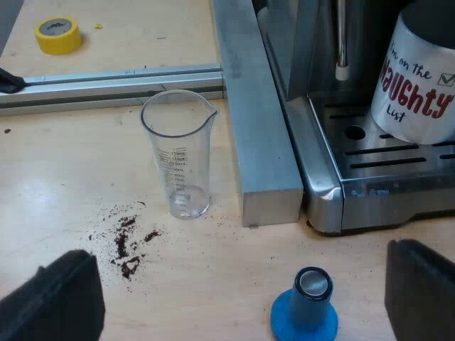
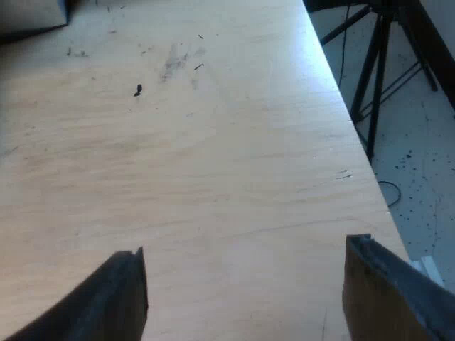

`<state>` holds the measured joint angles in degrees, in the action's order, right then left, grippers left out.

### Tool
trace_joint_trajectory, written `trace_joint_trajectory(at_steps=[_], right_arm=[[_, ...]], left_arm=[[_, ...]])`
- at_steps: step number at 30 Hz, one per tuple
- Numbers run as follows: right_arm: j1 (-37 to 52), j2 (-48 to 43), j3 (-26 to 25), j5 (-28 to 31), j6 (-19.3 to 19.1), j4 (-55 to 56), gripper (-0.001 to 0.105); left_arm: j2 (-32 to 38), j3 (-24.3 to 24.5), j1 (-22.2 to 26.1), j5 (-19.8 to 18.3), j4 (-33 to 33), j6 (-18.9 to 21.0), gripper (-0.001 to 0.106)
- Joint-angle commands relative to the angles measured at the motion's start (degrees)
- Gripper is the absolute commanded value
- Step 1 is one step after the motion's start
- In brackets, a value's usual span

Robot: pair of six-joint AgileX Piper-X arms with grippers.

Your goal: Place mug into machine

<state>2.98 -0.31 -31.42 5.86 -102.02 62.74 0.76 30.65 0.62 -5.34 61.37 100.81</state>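
A white mug with red and black lettering stands on the drip tray of the espresso machine, under its spout. My left gripper is open above the wooden table, apart from the mug, with a blue tamper between its fingers but not touched. My right gripper is open over bare wooden tabletop and holds nothing.
A clear measuring glass stands by a metal beam beside the machine. Spilled coffee grounds lie near it. A yellow tape roll sits beyond a metal rail. The table's edge and a tripod on the floor lie beside my right gripper.
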Motion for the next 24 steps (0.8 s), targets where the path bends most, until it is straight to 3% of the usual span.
trace_joint_trajectory(at_steps=[1, 24], right_arm=[[0.23, -2.60, -0.36, 0.77, -0.16, -0.46, 0.061], [0.23, -2.60, -0.36, 1.00, -0.16, -0.46, 0.061]], left_arm=[[7.67, 0.04, -0.06, 0.52, -0.52, 0.51, 0.081], [8.06, -0.49, -0.06, 0.64, -1.75, -0.48, 0.081]])
